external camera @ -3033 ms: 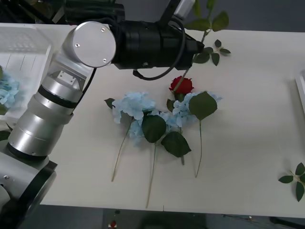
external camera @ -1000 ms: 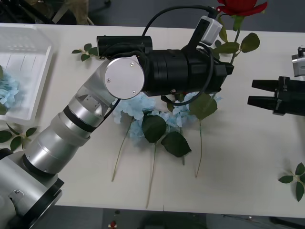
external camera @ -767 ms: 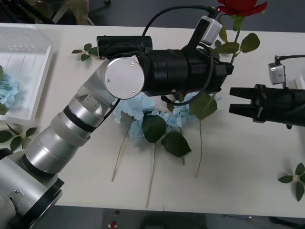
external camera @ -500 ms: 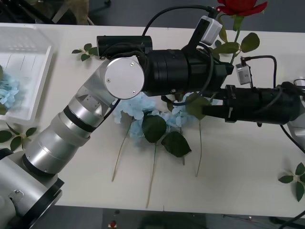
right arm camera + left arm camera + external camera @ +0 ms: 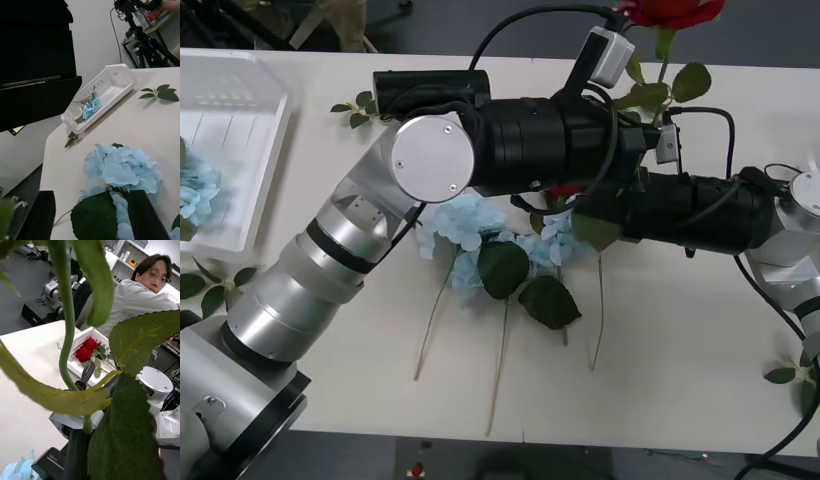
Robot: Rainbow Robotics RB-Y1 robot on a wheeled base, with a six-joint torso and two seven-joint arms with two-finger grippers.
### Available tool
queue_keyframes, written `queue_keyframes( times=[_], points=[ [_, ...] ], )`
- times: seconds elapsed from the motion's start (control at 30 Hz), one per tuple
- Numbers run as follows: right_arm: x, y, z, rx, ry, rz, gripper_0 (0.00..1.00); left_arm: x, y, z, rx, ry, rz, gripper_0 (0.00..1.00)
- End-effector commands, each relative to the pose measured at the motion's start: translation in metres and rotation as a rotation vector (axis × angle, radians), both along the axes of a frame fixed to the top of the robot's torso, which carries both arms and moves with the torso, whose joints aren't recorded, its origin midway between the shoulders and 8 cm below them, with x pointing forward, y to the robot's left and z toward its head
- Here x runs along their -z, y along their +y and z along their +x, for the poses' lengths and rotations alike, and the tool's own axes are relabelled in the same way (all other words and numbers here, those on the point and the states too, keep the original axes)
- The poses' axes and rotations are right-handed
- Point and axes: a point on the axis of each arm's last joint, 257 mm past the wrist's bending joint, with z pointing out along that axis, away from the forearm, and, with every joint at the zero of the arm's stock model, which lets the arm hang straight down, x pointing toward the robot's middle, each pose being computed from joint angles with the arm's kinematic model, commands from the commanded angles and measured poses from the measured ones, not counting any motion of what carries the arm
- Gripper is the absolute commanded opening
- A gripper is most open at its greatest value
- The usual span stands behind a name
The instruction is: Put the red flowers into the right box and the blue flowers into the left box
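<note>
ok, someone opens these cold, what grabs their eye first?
The two arms crossing mid-table: the left claw holds a red rose up by its stem, head at the far edge. The right arm reaches in under it, its open claw hovering over the blue flowers lying on the table. Off to the left, a white bin already has one blue flower inside.

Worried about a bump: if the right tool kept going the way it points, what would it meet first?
Most likely the left arm or the rose stem it holds, ahead of the right tool's open fingers; the distance to them is unclear.
</note>
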Motion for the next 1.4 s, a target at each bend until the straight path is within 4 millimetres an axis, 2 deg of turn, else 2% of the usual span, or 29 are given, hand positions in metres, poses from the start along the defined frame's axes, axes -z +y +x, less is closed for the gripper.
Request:
queue_keyframes(
  times=[0.03, 0.23, 0.27, 0.3, 0.33, 0.37, 0.47, 0.5, 0.77, 0.97, 1.07, 1.1, 1.13, 1.17, 1.2, 1.3, 1.37, 1.4],
  points=[
    [-0.025, 0.027, -0.002, -0.063, -0.05, 0.003, 0.0, -0.017, -0.009, -0.011, 0.031, -0.069, -0.016, 0.0],
    [-0.024, 0.03, 0.001, -0.051, -0.05, 0.001, 0.0, -0.017, -0.009, -0.011, 0.031, -0.069, -0.016, 0.0],
    [-0.024, 0.029, 0.001, -0.05, -0.048, 0.0, 0.0, -0.017, -0.009, -0.011, 0.031, -0.069, -0.016, 0.01],
    [-0.024, 0.029, 0.001, -0.05, -0.048, 0.0, 0.0, -0.017, -0.009, -0.011, 0.031, -0.069, -0.016, 0.06],
    [-0.024, 0.029, 0.002, -0.049, -0.049, 0.0, 0.0, -0.017, -0.009, -0.011, 0.031, -0.069, -0.016, 0.37],
    [-0.024, 0.029, 0.002, -0.049, -0.049, 0.0, 0.0, -0.017, -0.009, -0.011, 0.031, -0.069, -0.016, 0.58],
    [-0.024, 0.028, 0.003, -0.044, -0.049, -0.002, 0.0, -0.017, -0.009, -0.011, 0.031, -0.069, -0.016, 0.92],
    [-0.024, 0.027, 0.003, -0.044, -0.049, -0.004, 0.0, -0.017, -0.009, -0.011, 0.031, -0.069, -0.016, 1.0],
    [-0.021, 0.021, 0.005, -0.035, -0.05, -0.021, 0.0, -0.017, -0.009, -0.011, 0.031, -0.069, -0.016, 1.0],
    [-0.012, -0.001, 0.013, 0.001, -0.044, -0.074, 0.0, -0.017, -0.009, -0.011, 0.031, -0.069, -0.016, 1.0],
    [-0.002, -0.026, 0.02, 0.036, -0.027, -0.121, 0.0, -0.017, -0.009, -0.011, 0.031, -0.069, -0.016, 1.0],
    [0.002, -0.035, 0.022, 0.047, -0.022, -0.143, 0.0, -0.004, 0.0, -0.002, -0.004, -0.031, -0.031, 1.0],
    [0.006, -0.048, 0.026, 0.065, -0.024, -0.18, 0.0, -0.005, 0.0, -0.002, -0.007, -0.032, -0.037, 1.0],
    [0.008, -0.052, 0.027, 0.071, -0.025, -0.194, 0.0, -0.009, 0.003, 0.001, -0.021, -0.035, -0.054, 1.0],
    [0.009, -0.063, 0.029, 0.083, -0.032, -0.225, 0.0, -0.025, 0.008, 0.008, -0.053, -0.059, -0.108, 1.0],
    [0.015, -0.092, 0.032, 0.107, -0.017, -0.312, 0.0, -0.047, 0.025, 0.018, -0.105, -0.128, -0.153, 1.0],
    [0.018, -0.113, 0.033, 0.137, 0.043, -0.353, 0.0, -0.05, 0.043, 0.028, -0.123, -0.123, -0.146, 1.0],
    [0.019, -0.131, 0.034, 0.164, 0.084, -0.385, 0.0, -0.046, 0.054, 0.031, -0.122, -0.093, -0.138, 1.0]
  ],
)
